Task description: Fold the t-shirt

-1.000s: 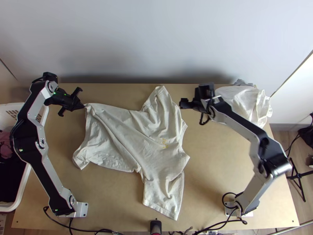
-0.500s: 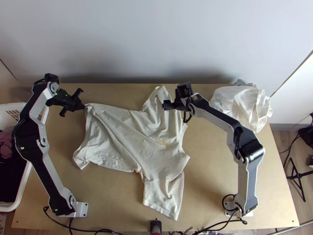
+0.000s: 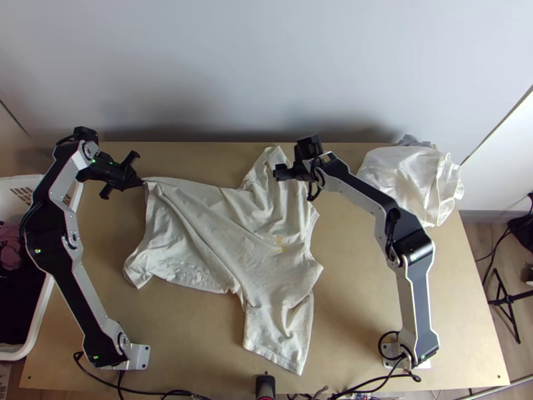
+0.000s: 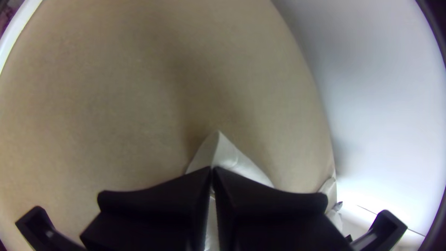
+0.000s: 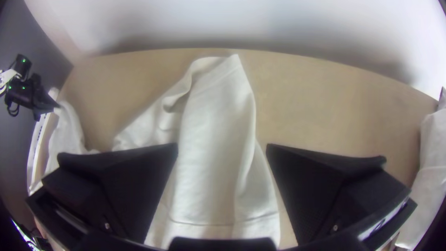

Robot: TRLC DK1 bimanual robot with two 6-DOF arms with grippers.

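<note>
Nearest, one sleeve point(image 3: 276, 333) of the off-white cotton t-shirt point(image 3: 206, 233) points toward the near edge of the pale wooden table point(image 3: 373, 293); the body lies spread but wrinkled across the middle, hem toward the robot's left, a small yellow mark point(image 3: 280, 243) on it. Farther up, the left hand point(image 4: 212, 174) has its wide black fingers pressed together on the far hem corner, a little tip of cloth poking out past them. The right hand point(image 5: 222, 147) is spread over the far sleeve point(image 5: 216, 102), whose fabric shows between the two fingers, none of it pinched. If that hand closes too high, it will probably come away with nothing, or with just the top layer, since the sleeve lies loose and rumpled. The left pinch takes in just a corner, so a hard pull might slip it free. Long diagonal creases run from that corner through the body; lifting both ends unevenly would likely set them into a crooked fold, with the near sleeve dragging behind. Beside the table on the left stands a white plastic basket point(image 3: 13, 185) holding dark cloth point(image 3: 16, 300). A crumpled white cloth point(image 3: 400, 173) sits at the far right corner, and beyond rises a plain pale wall point(image 3: 266, 67).
</note>
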